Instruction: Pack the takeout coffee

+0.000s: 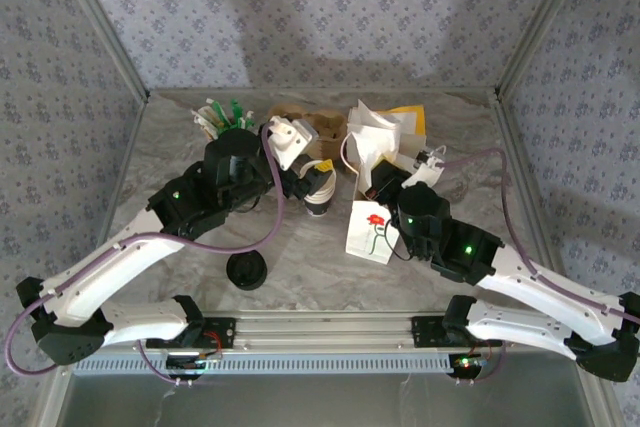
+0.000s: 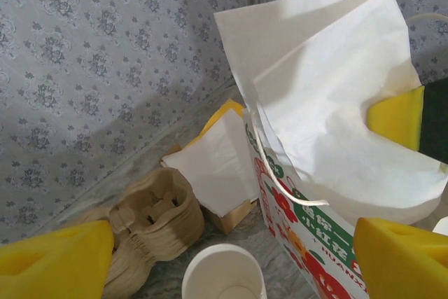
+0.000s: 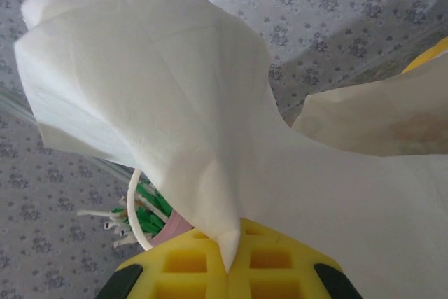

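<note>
The takeout coffee (image 1: 247,269), a dark cup under a round black lid, stood upright on the table (image 1: 320,277) toward the near edge, left of centre, just beside the left arm's forearm and well apart from both grippers. Behind it, by the back wall, stood a container of straws (image 1: 225,115), green and white. To the right of that, the left gripper (image 2: 227,260) was held with its jaws wide apart and nothing clamped; in the left wrist view the open mouth of the topmost of the white cups (image 2: 224,274) lay between the yellow pads (image 2: 56,260), and contact with either pad could not be told. Brown pulp cup carriers (image 2: 150,218) lay behind the cups. Farther right stood a white paper bag (image 1: 370,232) printed with a red flower, its mouth open. The right gripper (image 3: 231,257) had its jaws together, pinching a fold of the bag's upper edge between its yellow pads.
</note>
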